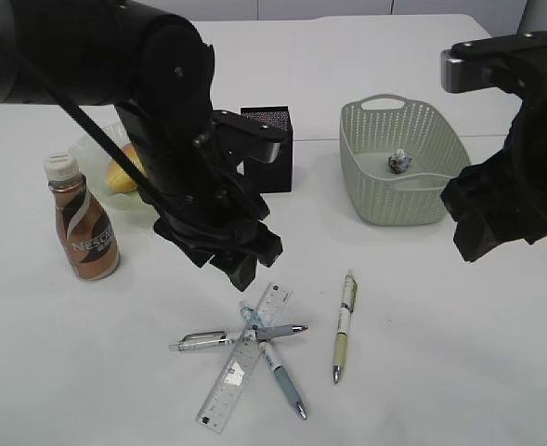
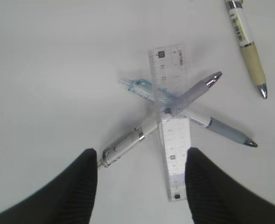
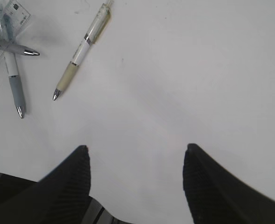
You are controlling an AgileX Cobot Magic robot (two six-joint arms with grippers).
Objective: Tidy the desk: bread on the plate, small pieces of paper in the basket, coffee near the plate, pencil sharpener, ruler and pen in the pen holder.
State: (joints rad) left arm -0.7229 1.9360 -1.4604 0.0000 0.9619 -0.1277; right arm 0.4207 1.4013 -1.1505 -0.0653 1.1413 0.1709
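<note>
Ruler [image 1: 241, 359] over crossed pens, bread [image 1: 124, 171] half-hidden

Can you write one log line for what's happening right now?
left fingers: open above clear plastic ruler | right fingers: open, empty | golden-yellow bread: on pale green plate

Two crossed pens [image 2: 174, 100] are lying under the ruler [image 2: 172, 135]. A beige-grip pen [image 1: 344, 325] is lying apart to the right. Bare desk [image 3: 174, 84] is stretching open under the right gripper [image 3: 137, 186].
</note>
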